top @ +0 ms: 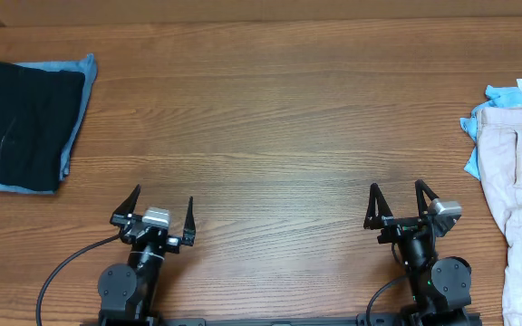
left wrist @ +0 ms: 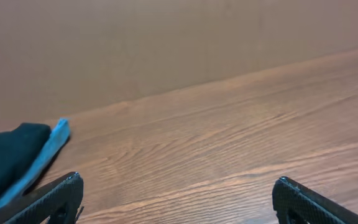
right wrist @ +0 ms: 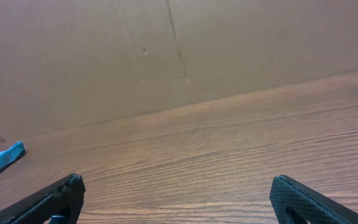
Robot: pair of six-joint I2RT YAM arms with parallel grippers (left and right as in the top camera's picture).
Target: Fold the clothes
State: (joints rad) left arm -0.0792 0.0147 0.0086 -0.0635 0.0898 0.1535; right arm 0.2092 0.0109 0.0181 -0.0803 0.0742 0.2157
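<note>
Both the left arm [top: 132,282] and right arm [top: 442,276] sit folded back, jaws wide apart.

Two piles: folded stack [top: 21,118], loose heap [top: 515,172]; two grippers: left gripper [top: 163,196], right gripper [top: 396,186]

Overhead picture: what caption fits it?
Left hand and right hand, both open, between folded black-and-blue clothes stack and crumpled beige garment.

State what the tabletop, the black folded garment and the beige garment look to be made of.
Tabletop: wood or wood-look laminate, matte brown; long grain lines run across it.
Black folded garment: soft matte fabric, weave unclear; it lies in limp flat layers.
Beige garment: probably light cotton-like cloth; seams and creases show.
</note>
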